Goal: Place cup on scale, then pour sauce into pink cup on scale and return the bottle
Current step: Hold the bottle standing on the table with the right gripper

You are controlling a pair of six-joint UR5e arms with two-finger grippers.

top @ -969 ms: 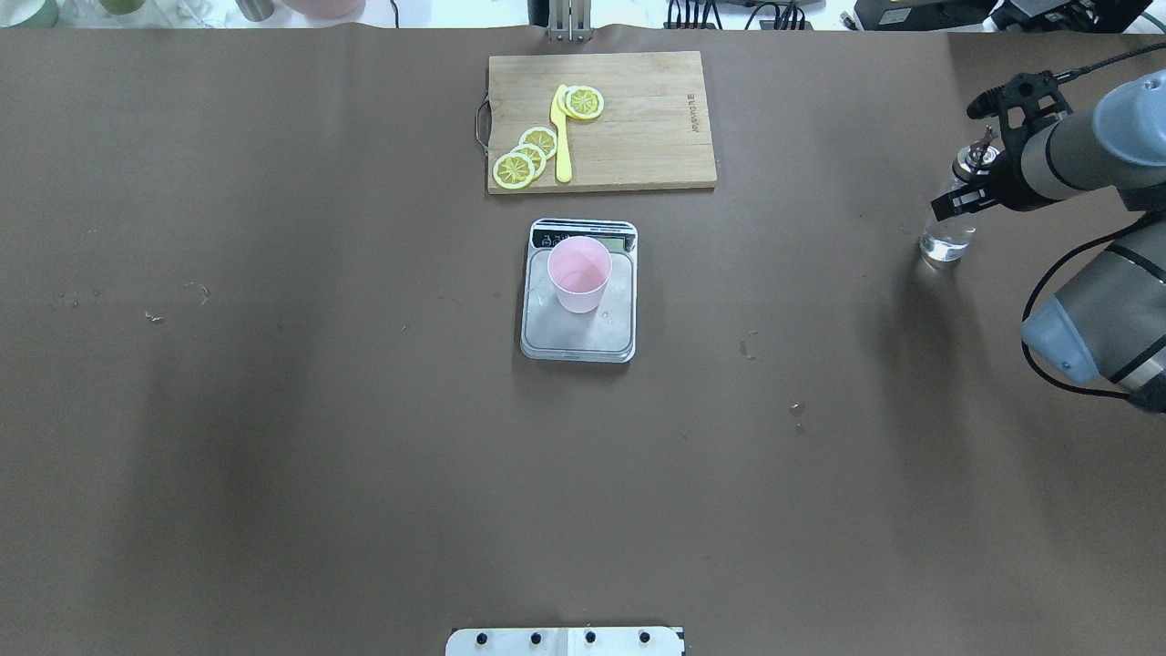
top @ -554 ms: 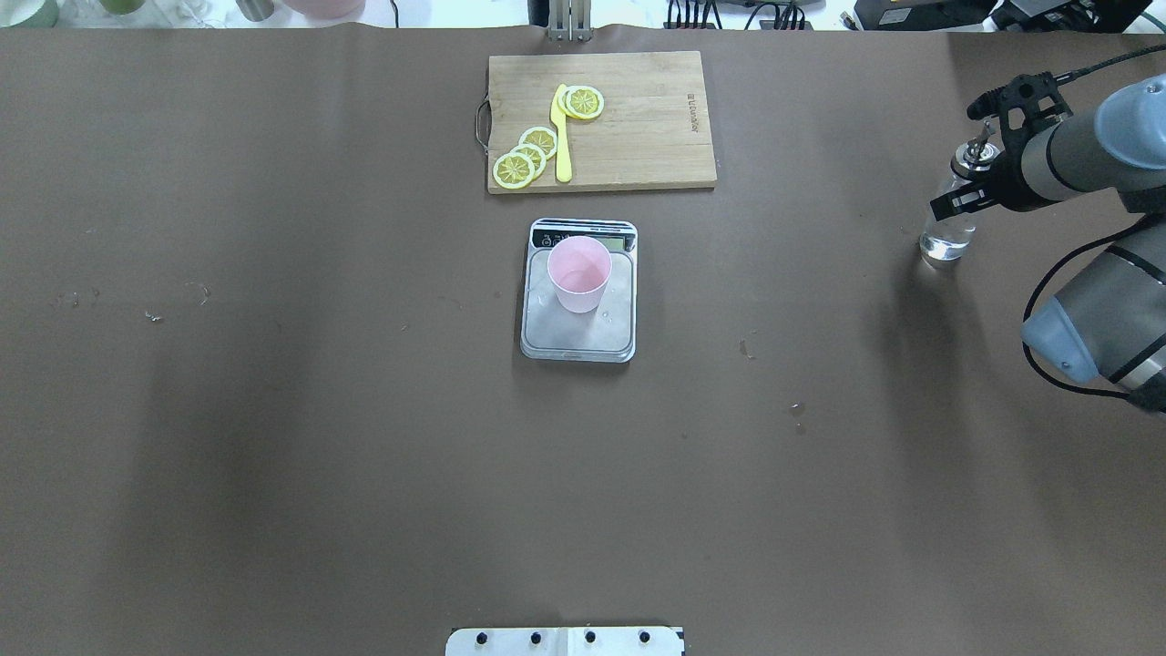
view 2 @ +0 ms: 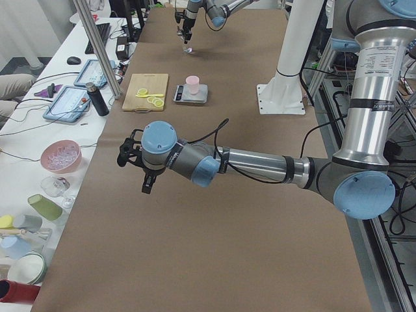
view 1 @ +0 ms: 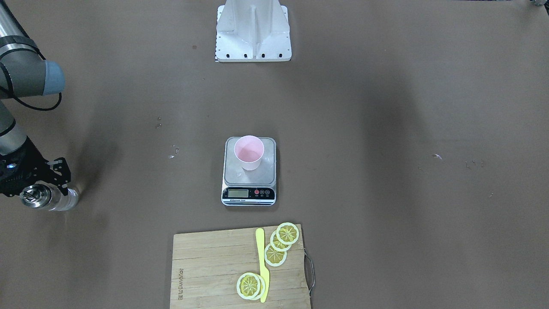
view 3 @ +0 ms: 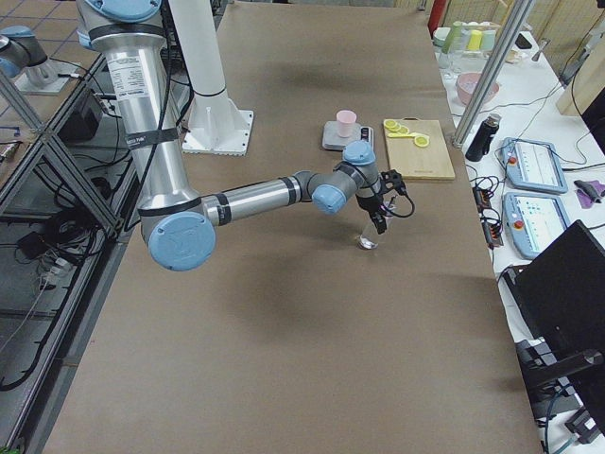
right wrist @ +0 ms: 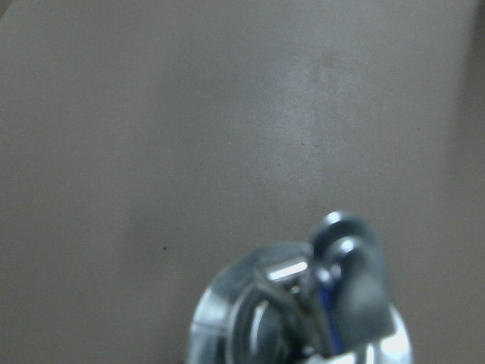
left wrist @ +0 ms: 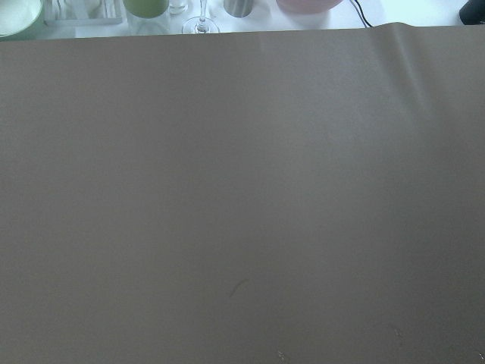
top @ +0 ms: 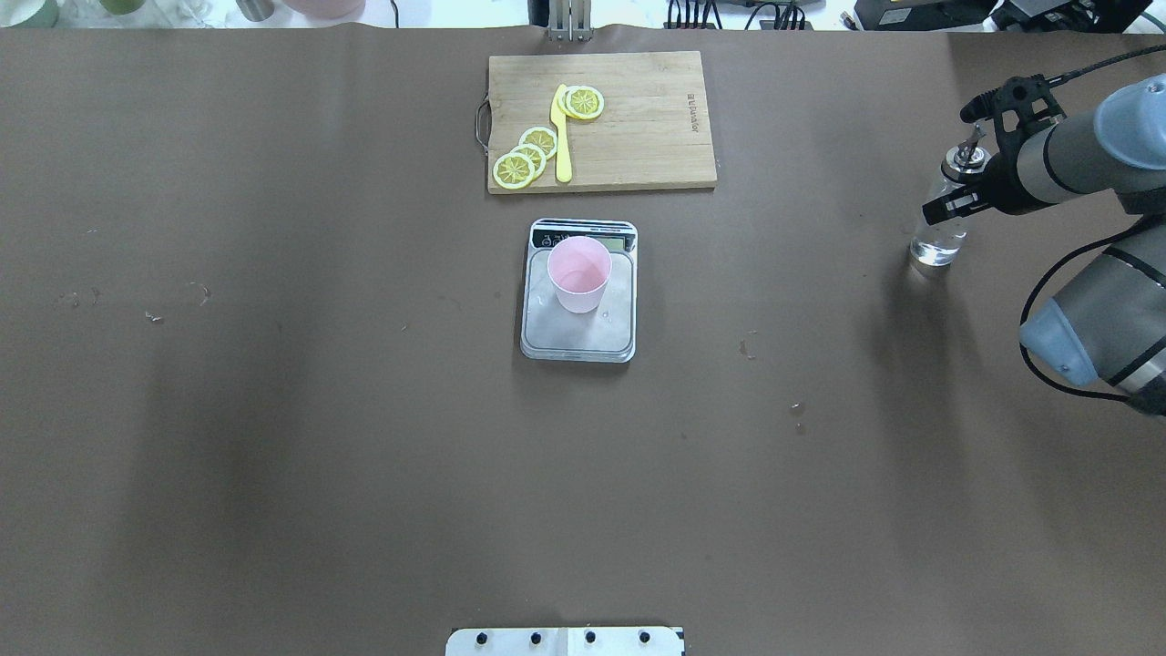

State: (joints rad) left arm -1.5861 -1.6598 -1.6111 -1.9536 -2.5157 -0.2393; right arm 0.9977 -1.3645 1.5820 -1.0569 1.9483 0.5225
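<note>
**Right gripper clamping the bottle at the table's right end; cup sitting on the scale**

The right gripper (top: pixel 955 196) is closing its jaws on the upper body of the bottle (top: pixel 934 244), just under the metal spout cap (top: pixel 967 157). The black fingers are pinching the glass from either side. The right arm (top: pixel 1075 164) is reaching in low from the table's right edge, with its forearm lying nearly level and the wrist turned so that its camera is looking straight down onto the cap.

The bottle is standing roughly upright, with its long axis vertical, spout up and base down. The clear sauce (top: pixel 931 255) is pooling in its bottom part. I cannot tell whether the base is touching the table (top: pixel 273 410).

The bottle is well apart from the scale (top: pixel 578 339), which is lying at the table's middle with its display toward the far side. The pink cup (top: pixel 579 273) is standing upright on the platform, mouth up, nearer the display end. Brown table covering with a few small marks is lying between bottle and scale.

Just beyond the scale, a wooden cutting board (top: pixel 638 137) is carrying lemon slices (top: pixel 539 141) and a yellow knife (top: pixel 562 137).

The left gripper (view 2: pixel 152 174) is hanging high over the table's opposite end, with the left arm (view 2: pixel 260 162) stretching out nearly level. Its jaws are standing wide open.
</note>
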